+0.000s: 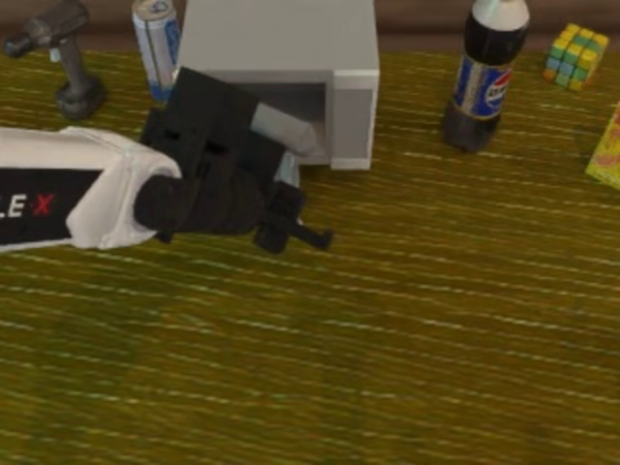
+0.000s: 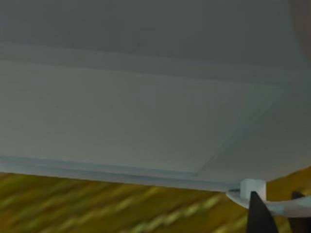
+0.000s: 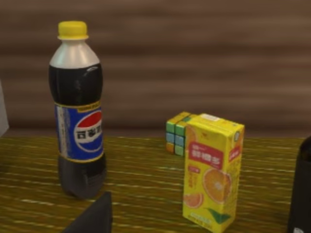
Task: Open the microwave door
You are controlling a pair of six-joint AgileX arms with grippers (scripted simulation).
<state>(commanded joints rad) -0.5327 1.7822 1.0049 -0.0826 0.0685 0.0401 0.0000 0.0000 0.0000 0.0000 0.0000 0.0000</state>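
- Counter (image 1: 387,349) with a green-yellow weave is seen carrying everything.
- Microwave (image 1: 281,39) is placed at the far edge, left of centre.
- Microwave door (image 1: 286,131) is swung partly outward.
- Left hand (image 1: 295,228) is held just before the door; its finger state cannot be told.
- Cola bottle (image 1: 484,73) is stood right of the microwave.

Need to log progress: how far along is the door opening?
Partly done: the microwave door is already swung out, showing the microwave cavity. In hand: the left gripper is at the door's free edge. Left: swinging it wider. The right arm is out of the top view.
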